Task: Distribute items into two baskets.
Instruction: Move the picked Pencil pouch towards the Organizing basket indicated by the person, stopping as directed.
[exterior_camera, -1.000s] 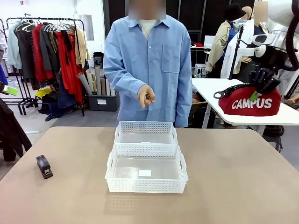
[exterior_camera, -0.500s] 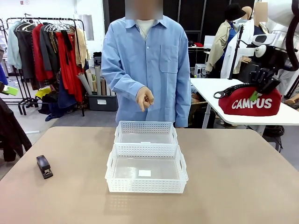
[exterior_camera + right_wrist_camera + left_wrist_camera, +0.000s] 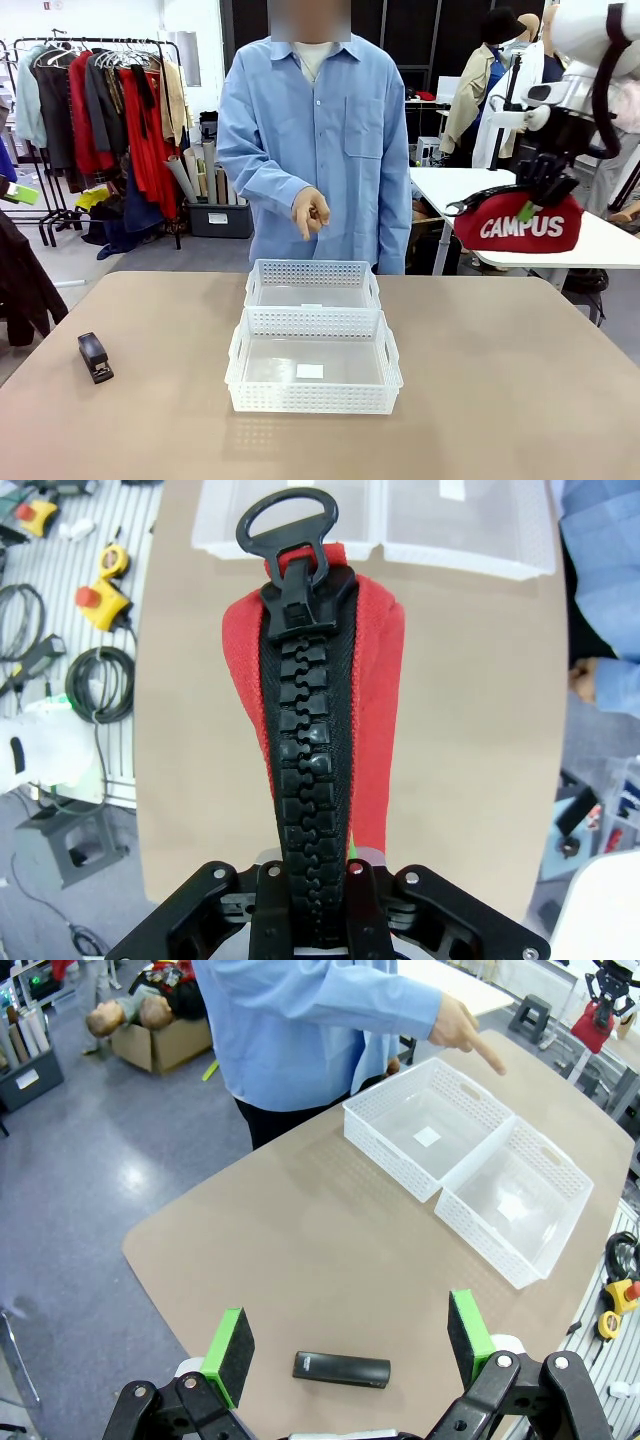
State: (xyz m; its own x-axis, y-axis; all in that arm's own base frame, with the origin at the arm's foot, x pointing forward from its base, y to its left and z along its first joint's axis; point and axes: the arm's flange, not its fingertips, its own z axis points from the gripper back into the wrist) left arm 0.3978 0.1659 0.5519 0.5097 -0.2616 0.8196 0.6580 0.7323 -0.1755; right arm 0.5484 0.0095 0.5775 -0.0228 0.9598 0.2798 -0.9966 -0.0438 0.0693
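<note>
Our right hand was clamped shut on the zipper ridge of the red CAMPUS pouch, holding it in the air over the right side of the desk, well apart from the baskets. Our left hand hung with its jaws wide, above the black stapler lying at the desk's left. The nearer basket and the farther basket (touching, end to end) held neither item. We judged nothing distributed yet: both items were left to place.
</note>
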